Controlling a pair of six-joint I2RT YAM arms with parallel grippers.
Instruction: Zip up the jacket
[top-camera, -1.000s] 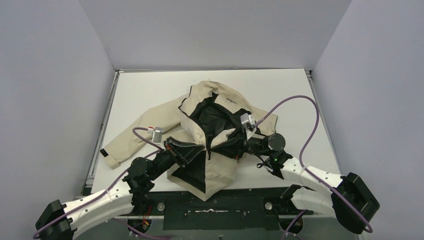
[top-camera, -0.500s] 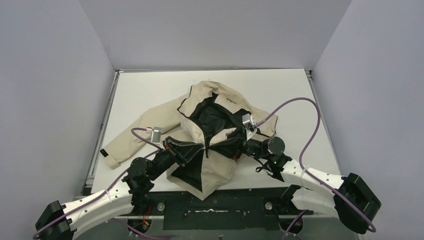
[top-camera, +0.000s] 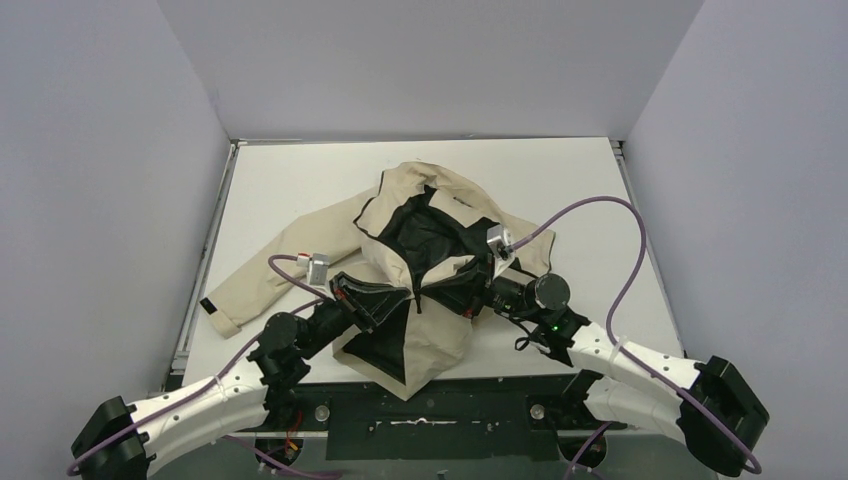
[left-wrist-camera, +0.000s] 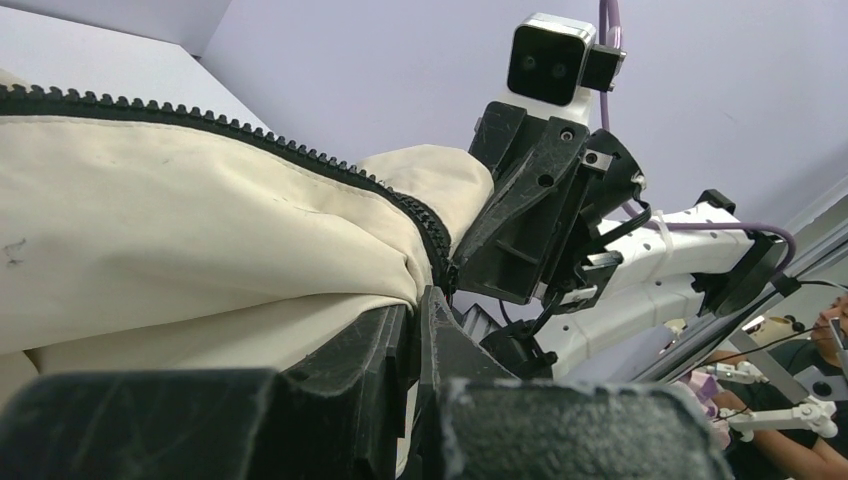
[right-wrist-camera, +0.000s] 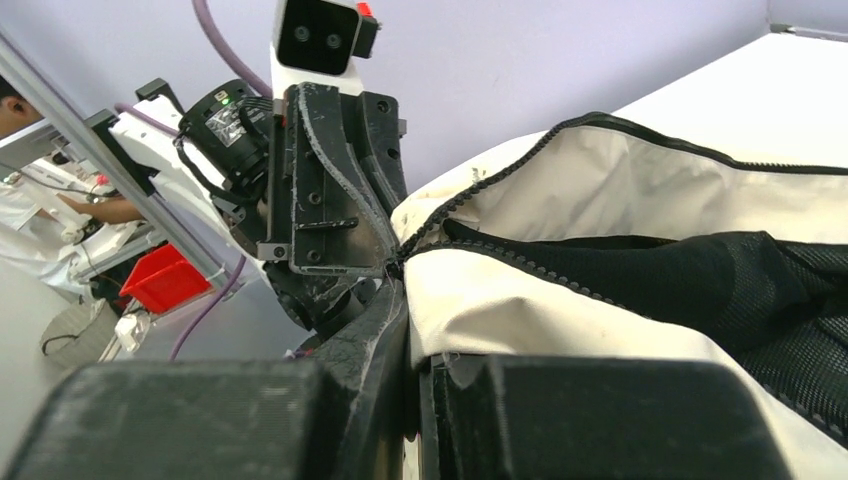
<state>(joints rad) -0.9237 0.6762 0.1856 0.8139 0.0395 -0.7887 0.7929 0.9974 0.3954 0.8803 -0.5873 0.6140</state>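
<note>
One jacket (top-camera: 440, 345), lying front-up and open in the middle of the counter (top-camera: 290, 175), hem toward the arm bases. One sleeve (top-camera: 270, 270) is stretched out to the left (we can't make out the other).

Left end effector (top-camera: 398, 297) is clamped tight on the front edge on its side. Right end effector (top-camera: 455, 285) is clamped tight on the opposite edge. The two nearly touch, low on the front opening.

Zipper (left-wrist-camera: 250, 135): two toothed halves, converging right where the end effectors face each other. We can't tell if a slider is engaged.

Our handling guess: the fabric is soft, light and floppy and bunches easily, so it needs tension along the teeth. Hold the firmer edge just beside the teeth, not the loose black lining.

Count: one jacket, two end effectors, both holding it.
</note>
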